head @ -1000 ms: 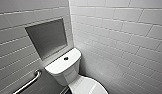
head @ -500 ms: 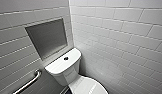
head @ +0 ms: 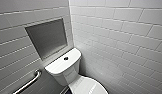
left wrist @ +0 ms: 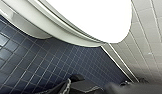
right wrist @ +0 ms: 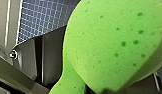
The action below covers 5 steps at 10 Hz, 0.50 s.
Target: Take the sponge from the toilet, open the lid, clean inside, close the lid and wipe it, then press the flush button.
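Cleaning the toilet (head: 64,71), closed lid (head: 89,86)

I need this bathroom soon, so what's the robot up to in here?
It is on a toilet-cleaning job. The green sponge sits right against the right wrist camera, well off the dark blue floor, apparently gripped in the right claw. On the toilet, the lid looks down, and nothing is touching the flush button on the tank top. The left wrist camera looks at the toilet from above.
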Available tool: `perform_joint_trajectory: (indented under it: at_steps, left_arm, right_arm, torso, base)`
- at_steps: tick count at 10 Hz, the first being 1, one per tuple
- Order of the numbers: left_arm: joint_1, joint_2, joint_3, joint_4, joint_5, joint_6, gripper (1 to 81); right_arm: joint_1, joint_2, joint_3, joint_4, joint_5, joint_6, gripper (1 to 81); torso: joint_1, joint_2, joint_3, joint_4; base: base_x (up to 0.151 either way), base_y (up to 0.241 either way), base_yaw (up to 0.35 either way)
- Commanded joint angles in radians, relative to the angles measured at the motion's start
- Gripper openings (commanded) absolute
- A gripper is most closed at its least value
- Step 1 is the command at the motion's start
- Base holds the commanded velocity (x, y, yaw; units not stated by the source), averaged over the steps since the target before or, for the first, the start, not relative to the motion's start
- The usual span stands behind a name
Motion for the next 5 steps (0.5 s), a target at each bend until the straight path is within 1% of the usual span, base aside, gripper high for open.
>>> perform_joint_trajectory:
  at_steps: [1,2,5]
  left_arm:
    - [-0.088,0.025,0.023,-0.045,0.062,0.000,81.1]
    - [-0.088,0.037,0.018,-0.045,0.060,0.000,81.1]
    - [-0.111,0.097,-0.063,-0.045,0.060,0.001,81.1]
  right_arm:
    - [0.008,-0.011,0.003,-0.024,-0.034,0.000,1.0]
    - [0.008,-0.008,0.001,-0.024,-0.034,-0.002,1.0]
    - [0.018,0.008,-0.013,-0.024,-0.034,-0.002,1.0]
  torso:
    - [0.000,0.000,0.000,0.000]
    - [0.000,0.000,0.000,0.000]
    - [0.000,0.000,0.000,0.000]
  base:
    - [0.000,0.000,0.000]
    - [0.000,0.000,0.000]
    - [0.000,0.000,0.000]
